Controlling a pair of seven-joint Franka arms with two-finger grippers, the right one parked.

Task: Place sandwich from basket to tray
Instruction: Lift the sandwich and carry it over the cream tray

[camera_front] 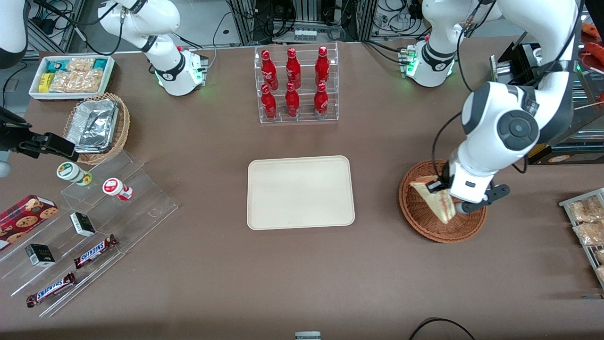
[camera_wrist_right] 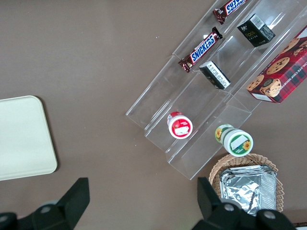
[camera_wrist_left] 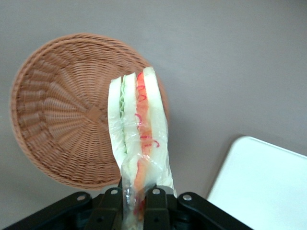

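Overhead, the pincer (camera_wrist_left: pixel 134 201) is clamped on the sandwich (camera_wrist_left: pixel 139 124), above the basket (camera_front: pixel 424 215) rim; bare worktop (camera_front: pixel 377 198) separates basket and tray (camera_front: pixel 300 192).

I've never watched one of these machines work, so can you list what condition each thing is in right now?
sandwich: wrapped, gripped, lifted above the basket
end effector: shut on the sandwich
basket: empty
tray: empty
red bottles: capped, upright in a clear rack

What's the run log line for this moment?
gripper: shut on sandwich | sandwich: lifted above basket | tray: bare, nothing placed yet
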